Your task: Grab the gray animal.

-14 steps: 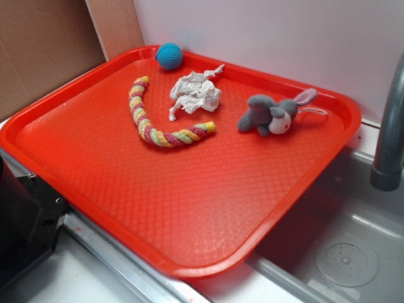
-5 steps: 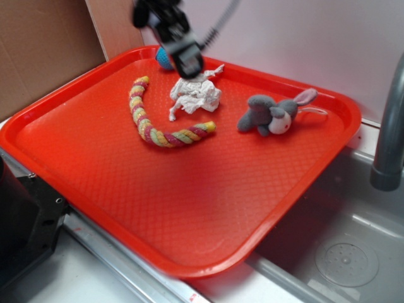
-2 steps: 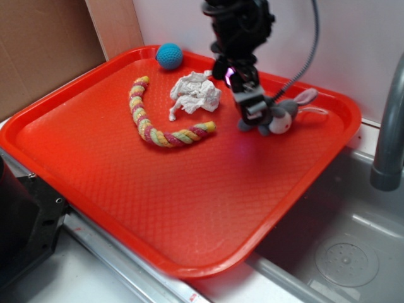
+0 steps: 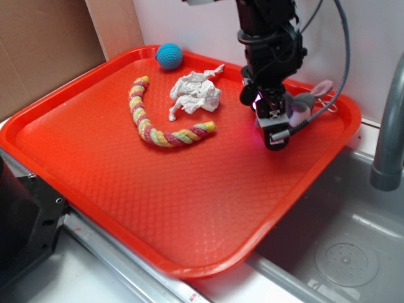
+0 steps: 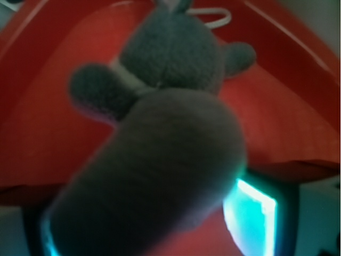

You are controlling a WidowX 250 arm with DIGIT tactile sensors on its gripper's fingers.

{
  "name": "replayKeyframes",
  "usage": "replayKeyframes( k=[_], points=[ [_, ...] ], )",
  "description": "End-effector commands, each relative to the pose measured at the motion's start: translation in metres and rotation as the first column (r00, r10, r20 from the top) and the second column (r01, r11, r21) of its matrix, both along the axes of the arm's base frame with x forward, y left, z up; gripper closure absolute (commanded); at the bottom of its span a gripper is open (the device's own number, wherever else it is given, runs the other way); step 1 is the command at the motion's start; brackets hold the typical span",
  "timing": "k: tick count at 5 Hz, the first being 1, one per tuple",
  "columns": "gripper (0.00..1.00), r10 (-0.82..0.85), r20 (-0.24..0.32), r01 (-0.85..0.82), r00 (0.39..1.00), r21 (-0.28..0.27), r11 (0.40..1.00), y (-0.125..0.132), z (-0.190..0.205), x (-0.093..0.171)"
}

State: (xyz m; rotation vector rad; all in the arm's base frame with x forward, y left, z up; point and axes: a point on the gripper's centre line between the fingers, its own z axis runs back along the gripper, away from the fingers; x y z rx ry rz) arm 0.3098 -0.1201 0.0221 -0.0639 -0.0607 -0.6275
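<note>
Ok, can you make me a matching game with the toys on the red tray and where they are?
Things:
1. blue ball
2. white paper
3. rope toy
4. gray animal

Places:
A. under the claw
B. far corner of the tray
C. curved along the left of the paper
D. between ball and bunny

Pairs: 1-B, 2-D, 3-C, 4-A

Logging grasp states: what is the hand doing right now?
Hand: down over the small gray plush animal, toy between the fingers; open, not closed on it.
</note>
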Motion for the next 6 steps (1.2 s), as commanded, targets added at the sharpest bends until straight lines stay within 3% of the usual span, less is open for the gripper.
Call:
replayKeyframes(
  k=[1,2,4,5,6],
  points=[
    [0.00,-0.014,0.069,0.015,0.998,-0.014,1.000,-0.018,0.010,0.012],
    [1.00,-0.017,0.083,0.020,0.996,-0.037,0.999,-0.017,0.011,0.013],
    [1.00,0.041,0.106,-0.038,0.994,-0.029,0.999,-0.007,0.016,0.012],
    [1.00,0.165,0.094,-0.168,0.982,0.028,0.985,0.008,0.040,-0.001],
    [1.00,0.379,0.028,-0.380,0.925,0.035,0.925,0.038,0.078,-0.025]
  ],
)
